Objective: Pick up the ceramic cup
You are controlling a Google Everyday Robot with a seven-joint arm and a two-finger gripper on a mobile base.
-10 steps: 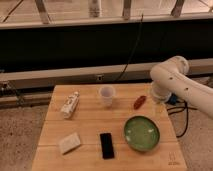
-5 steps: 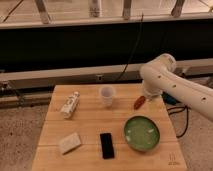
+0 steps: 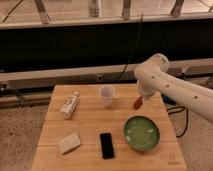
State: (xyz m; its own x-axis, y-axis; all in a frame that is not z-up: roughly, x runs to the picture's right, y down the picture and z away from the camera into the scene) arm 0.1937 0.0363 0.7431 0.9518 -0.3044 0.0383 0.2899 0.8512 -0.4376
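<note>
The ceramic cup (image 3: 106, 95) is a small white handleless cup standing upright at the back middle of the wooden table (image 3: 90, 125). My white arm (image 3: 170, 87) reaches in from the right. My gripper (image 3: 144, 94) hangs at its end over the table's back right, to the right of the cup and apart from it. It is high over the table, near a small red-orange object (image 3: 137, 103).
A white labelled bottle (image 3: 69, 104) lies at the back left. A green bowl (image 3: 142, 133) sits front right, a black phone (image 3: 106, 145) front middle, and a pale block (image 3: 69, 142) front left. A dark railing and cable run behind the table.
My arm has swung left, bringing the gripper from the table's right edge to nearer the cup. The things on the table have not moved.
</note>
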